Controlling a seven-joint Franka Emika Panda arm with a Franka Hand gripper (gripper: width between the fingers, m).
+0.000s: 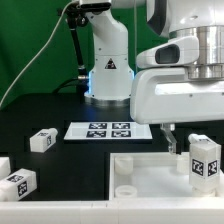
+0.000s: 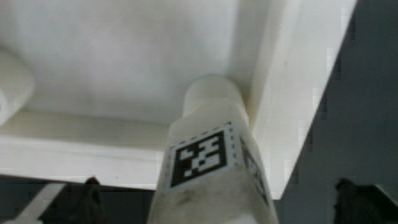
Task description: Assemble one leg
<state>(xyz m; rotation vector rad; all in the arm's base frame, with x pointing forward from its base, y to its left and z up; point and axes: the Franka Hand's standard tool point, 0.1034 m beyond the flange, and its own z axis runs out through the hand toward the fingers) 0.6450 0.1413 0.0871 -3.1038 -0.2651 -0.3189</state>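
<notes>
Nearest: leg (image 2: 214,150) fills the wrist view, standing upright, its tag facing the camera, its far end against the inner corner of the tray (image 2: 107,60).
Leg position: in the exterior view the same leg (image 1: 203,160) stands at the tray's (image 1: 150,170) corner on the exterior view's right, tag toward the camera, directly under the arm's hand.
Gripper: gripper (image 1: 185,143) hangs over the leg with its jaws spread wide; in the wrist view 2 dark fingertips (image 2: 71,200) show on either side of the post with a gap to it, so nothing is pinched.
Contact: fingers look apart from the leg; whether any pad brushes it cannot be told.
Spare legs: 2 more tagged posts lie on the black table at the exterior view's left, one (image 1: 42,140) farther back, one (image 1: 20,185) close to the camera, both well apart from the tray.
Marker board: marker board (image 1: 105,130) lies flat between the robot base and the tray.
Done: judging by its upright stance in the corner, this 1 leg appears set into its socket and let go.
Left: whether it is fully seated or screwed tight cannot be seen; a final turn or push may remain, then the hand lifting clear.
</notes>
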